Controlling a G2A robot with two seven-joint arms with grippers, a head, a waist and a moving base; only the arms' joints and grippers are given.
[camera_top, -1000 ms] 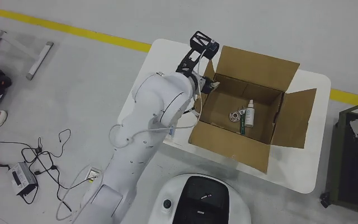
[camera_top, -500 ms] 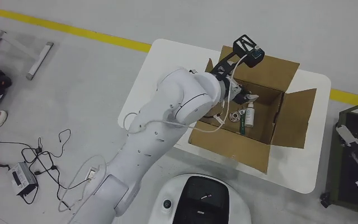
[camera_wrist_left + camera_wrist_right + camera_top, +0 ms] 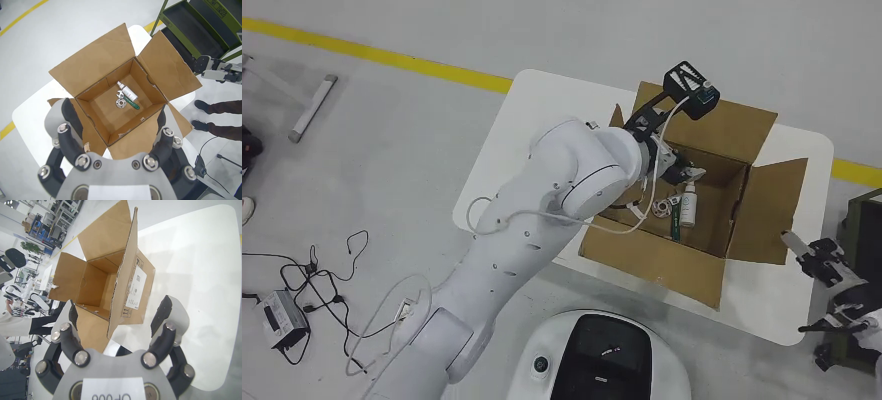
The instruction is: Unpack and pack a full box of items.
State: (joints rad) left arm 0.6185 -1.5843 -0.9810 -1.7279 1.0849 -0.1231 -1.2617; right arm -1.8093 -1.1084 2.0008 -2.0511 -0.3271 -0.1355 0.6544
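Cardboard box point(image 3: 702, 120) stands on the white counter point(image 3: 522, 130) with all four flaps folded outward, so its opening is unobstructed. Three items lie close together on its floor: a white spray bottle point(image 3: 127, 92), a green-handled adjustable wrench point(image 3: 132, 103) lying against the bottle, and a round metal flange point(image 3: 121, 103) just beside the wrench's head. No item is visible on the bare counter around the box.

The left hand point(image 3: 115, 108) hovers over the opening, well above the items. Its fingers are spread wide with nothing between them. The right hand point(image 3: 119, 306) sits off to the box's side, near the counter's edge and beside one outer flap. Its fingers are likewise parted and it holds nothing.

Judged from this layout, the flaps are dealt with and unpacking has produced nothing so far, since every item is inside the box and neither hand carries anything. The whole of the work appears to remain. The bottle, the wrench and the flange each need lifting out onto the counter and then returning to the box. With the left hand poised above the opening, the first pick looks likely to fall to it. The tight cluster on the box floor may make a clean grasp of a single item awkward.
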